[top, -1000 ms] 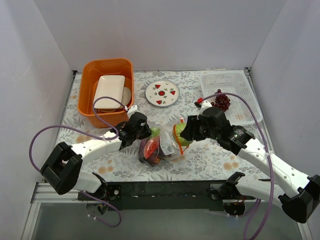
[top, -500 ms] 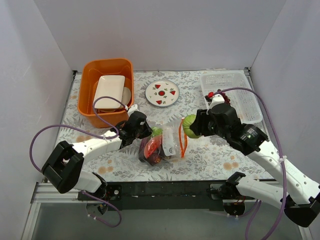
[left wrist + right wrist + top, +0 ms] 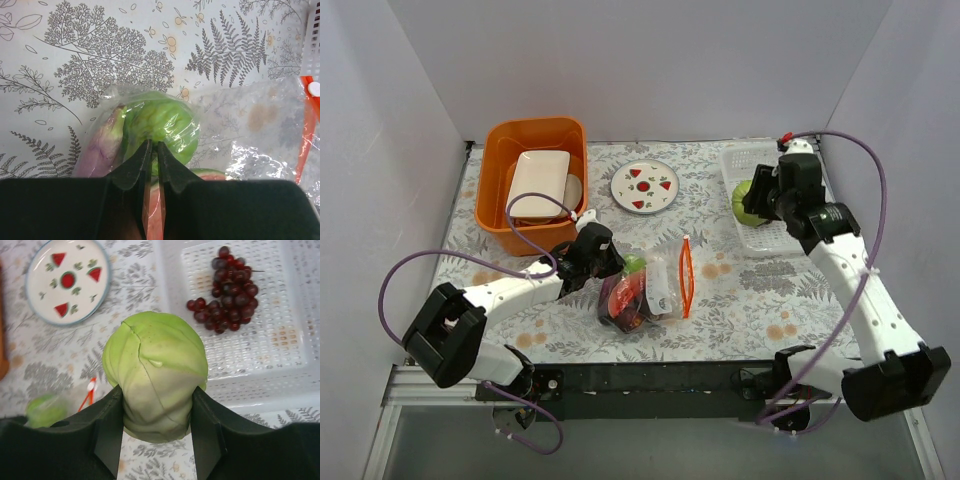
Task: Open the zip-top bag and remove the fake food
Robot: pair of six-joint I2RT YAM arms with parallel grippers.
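The clear zip-top bag lies at mid-table, its orange zip strip on the right side. It holds fake food: a green ball, a purple piece and red pieces. My left gripper is shut on the bag's left end, its tips pinching plastic over the green ball. My right gripper is shut on a green cabbage-like ball and holds it above the near left edge of the white basket. A dark grape bunch lies in that basket.
A watermelon-printed plate sits at the back centre. An orange bin with white dishes stands at the back left. The white basket is at the back right. White walls enclose the table on three sides.
My right gripper has carried the green cabbage-like ball out of the bag's mouth and back to the right, over the basket. The bag still bulges with its food. My left gripper has stayed put.
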